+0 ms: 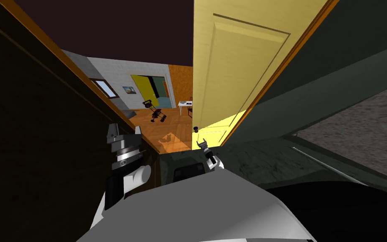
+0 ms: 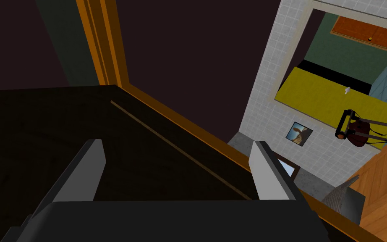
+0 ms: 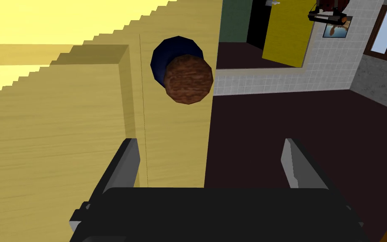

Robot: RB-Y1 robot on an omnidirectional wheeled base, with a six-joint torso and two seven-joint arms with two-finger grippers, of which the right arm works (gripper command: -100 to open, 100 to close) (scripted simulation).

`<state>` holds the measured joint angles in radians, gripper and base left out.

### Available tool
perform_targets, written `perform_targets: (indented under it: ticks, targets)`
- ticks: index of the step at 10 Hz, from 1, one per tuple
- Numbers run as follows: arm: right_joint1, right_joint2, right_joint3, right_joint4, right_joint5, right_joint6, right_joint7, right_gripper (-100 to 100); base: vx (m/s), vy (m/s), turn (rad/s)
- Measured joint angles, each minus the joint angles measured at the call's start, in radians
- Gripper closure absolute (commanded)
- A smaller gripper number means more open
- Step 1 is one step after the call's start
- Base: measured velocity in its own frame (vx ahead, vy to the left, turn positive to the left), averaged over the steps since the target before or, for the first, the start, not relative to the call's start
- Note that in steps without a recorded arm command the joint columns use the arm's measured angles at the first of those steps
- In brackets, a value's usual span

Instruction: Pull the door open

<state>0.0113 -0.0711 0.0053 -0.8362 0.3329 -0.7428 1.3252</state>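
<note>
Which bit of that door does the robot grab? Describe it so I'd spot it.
Find the pale yellow door, standing ajar. Near its free edge, ahead of the open right gripper, sits a round brown knob on a dark blue disc. Nothing else on the door is round or dark.

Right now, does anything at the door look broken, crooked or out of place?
Nothing stands out. The yellow door stands ajar, its brown knob looks whole, and the right gripper is open just short of it.
</note>
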Motion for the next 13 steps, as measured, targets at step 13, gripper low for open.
perform_targets:
  ticks: [13]
  targets:
    - [-0.023,0.037,-0.031,0.014,-0.018,-0.013,-0.012,-100,0.165,0.071,-0.158]
